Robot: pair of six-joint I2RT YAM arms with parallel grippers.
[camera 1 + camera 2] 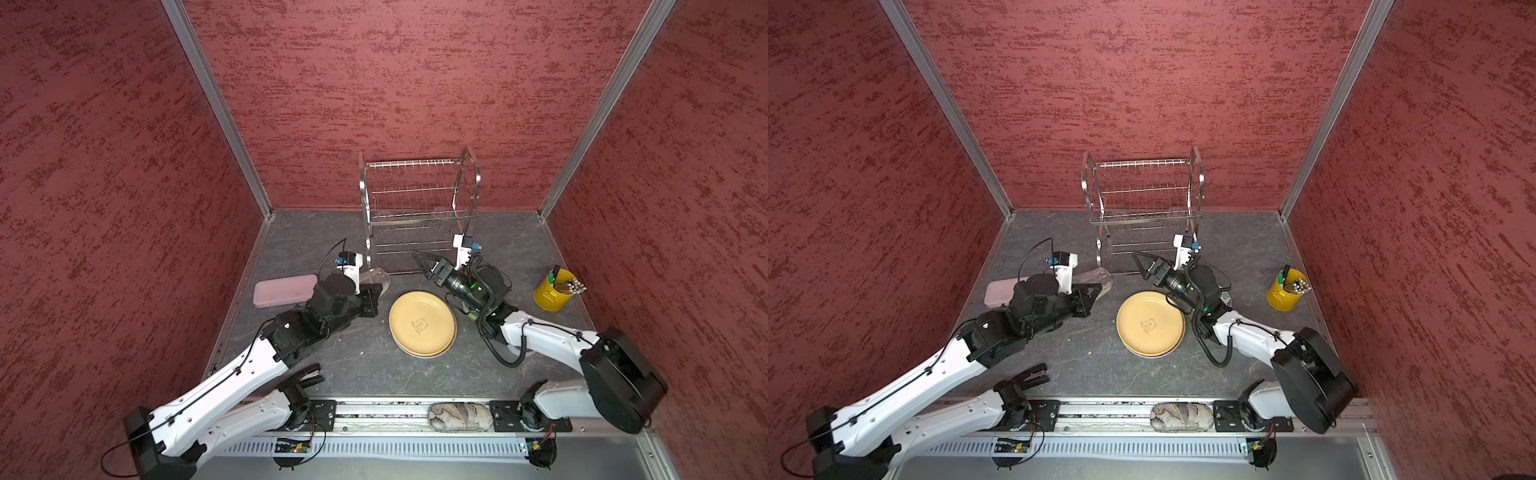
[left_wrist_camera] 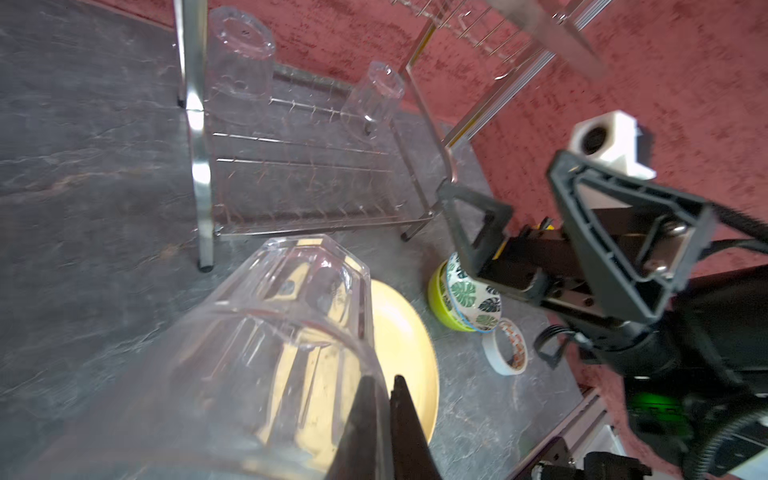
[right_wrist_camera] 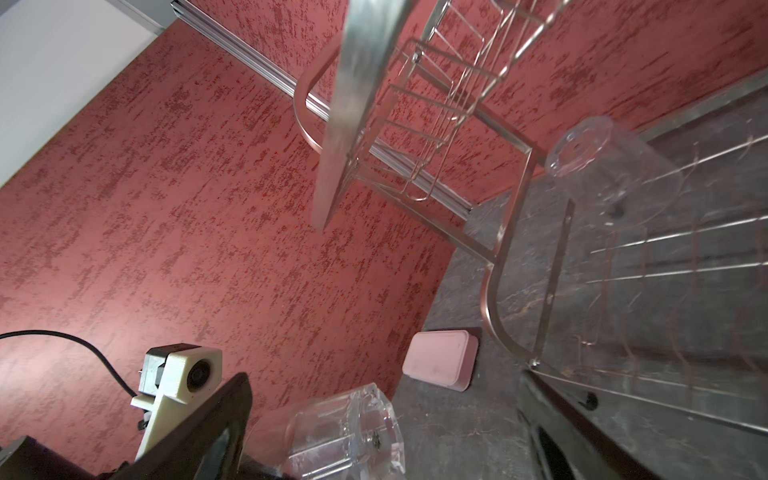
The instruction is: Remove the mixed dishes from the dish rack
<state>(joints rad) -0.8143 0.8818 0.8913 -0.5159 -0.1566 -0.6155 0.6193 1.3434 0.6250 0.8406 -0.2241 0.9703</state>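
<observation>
Look steeply down from high above the bench (image 1: 357, 361) in both top views, near edge at six o'clock, dish rack (image 1: 415, 217) at twelve, sharing nearly the whole scene. From the left wrist, sits close behind the left claw (image 2: 384, 380), facing the clear tumbler (image 2: 270, 332), rack and right claw (image 2: 500, 183). From the right wrist, peers low and upward, very near the rack. Share rack and tumbler.

Plate (image 1: 422, 324) before rack (image 1: 417, 208), bucket (image 1: 552, 293) right.

tan-yellow bear plate (image 1: 422, 324), green-leaf bowl (image 2: 473, 297)
</observation>
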